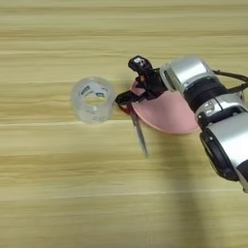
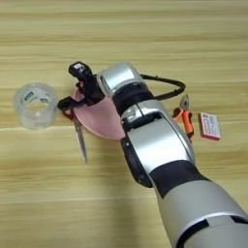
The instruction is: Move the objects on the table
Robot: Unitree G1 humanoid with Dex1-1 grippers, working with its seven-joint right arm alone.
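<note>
A clear tape roll [image 1: 93,99] with a green-white inner label stands on the wooden table [image 1: 58,193] at the left. Right of it lie red-handled scissors [image 1: 139,136], handles at the rim of the pink plate [image 1: 167,116], blades slanting toward me and to the right. My right gripper [image 1: 127,98] reaches across the plate from the right and sits low over the scissors' handles, hiding most of them. The silver forearm [image 2: 145,126] covers much of the plate. The orange-handled pliers [image 2: 186,117] lie right of the arm.
A small red and white box [image 2: 209,126] lies just right of the pliers. A black cable [image 2: 164,89] loops from the forearm above the pliers. Bare wood stretches along the far side and the near left.
</note>
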